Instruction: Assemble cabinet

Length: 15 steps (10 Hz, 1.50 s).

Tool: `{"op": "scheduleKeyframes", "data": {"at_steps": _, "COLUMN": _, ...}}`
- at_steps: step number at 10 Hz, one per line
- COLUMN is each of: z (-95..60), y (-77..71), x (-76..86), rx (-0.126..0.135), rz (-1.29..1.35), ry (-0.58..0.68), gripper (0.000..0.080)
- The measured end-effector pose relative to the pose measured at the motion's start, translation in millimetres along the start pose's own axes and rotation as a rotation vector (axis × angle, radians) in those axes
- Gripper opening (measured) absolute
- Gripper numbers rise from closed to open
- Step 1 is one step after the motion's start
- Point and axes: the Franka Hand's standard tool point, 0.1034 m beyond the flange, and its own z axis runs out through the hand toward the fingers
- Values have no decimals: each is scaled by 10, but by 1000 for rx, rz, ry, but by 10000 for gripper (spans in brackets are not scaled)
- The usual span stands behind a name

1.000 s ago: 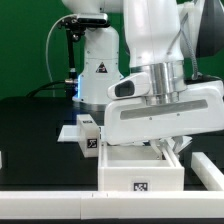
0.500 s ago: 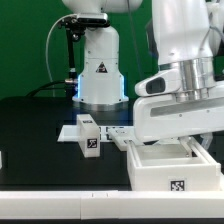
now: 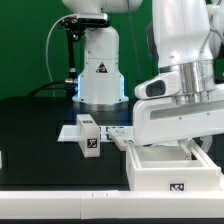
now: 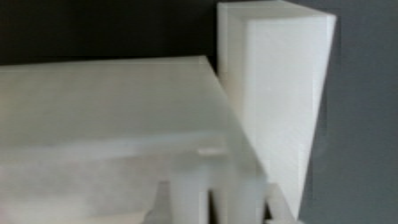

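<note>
The cabinet (image 3: 150,178) is a white open-topped box with a black-and-white tag on its front face, standing low at the exterior view's right. My gripper (image 3: 170,145) reaches down into it from above, with one finger inside the box and the other outside its right wall. In the wrist view the fingers are apart, on either side of the box's side wall. They stand over a broad flat white surface (image 4: 107,130), next to an upright white wall (image 4: 276,90). The box's white side wall shows between the fingers.
A small white tagged block (image 3: 90,135) and flat white panels (image 3: 118,133) lie on the black table behind the box. The arm's base (image 3: 98,70) rises at the back. A white band (image 3: 60,205) runs along the front edge.
Gripper and cabinet box have shifted together toward the exterior view's right, then slightly nearer the front edge. The fingers stay apart.
</note>
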Motion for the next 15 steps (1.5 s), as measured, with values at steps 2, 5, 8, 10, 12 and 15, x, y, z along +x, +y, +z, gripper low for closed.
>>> {"op": "scheduleKeyframes", "data": {"at_steps": 2, "z": 2, "y": 21, "x": 2, "rx": -2, "rz": 2, "ry": 0, "gripper": 237}}
{"op": "scheduleKeyframes", "data": {"at_steps": 5, "z": 3, "y": 21, "x": 1, "rx": -2, "rz": 3, "ry": 0, "gripper": 557}}
{"op": "scheduleKeyframes", "data": {"at_steps": 8, "z": -36, "y": 21, "x": 20, "rx": 0, "rz": 11, "ry": -4, "gripper": 777}}
{"op": "scheduleKeyframes", "data": {"at_steps": 10, "z": -215, "y": 0, "x": 91, "rx": 10, "rz": 14, "ry": -5, "gripper": 793}}
{"op": "scheduleKeyframes", "data": {"at_steps": 12, "z": -440, "y": -13, "x": 92, "rx": 9, "rz": 90, "ry": 11, "gripper": 797}}
{"op": "scheduleKeyframes", "data": {"at_steps": 15, "z": -445, "y": -70, "x": 44, "rx": 3, "rz": 95, "ry": 24, "gripper": 797}}
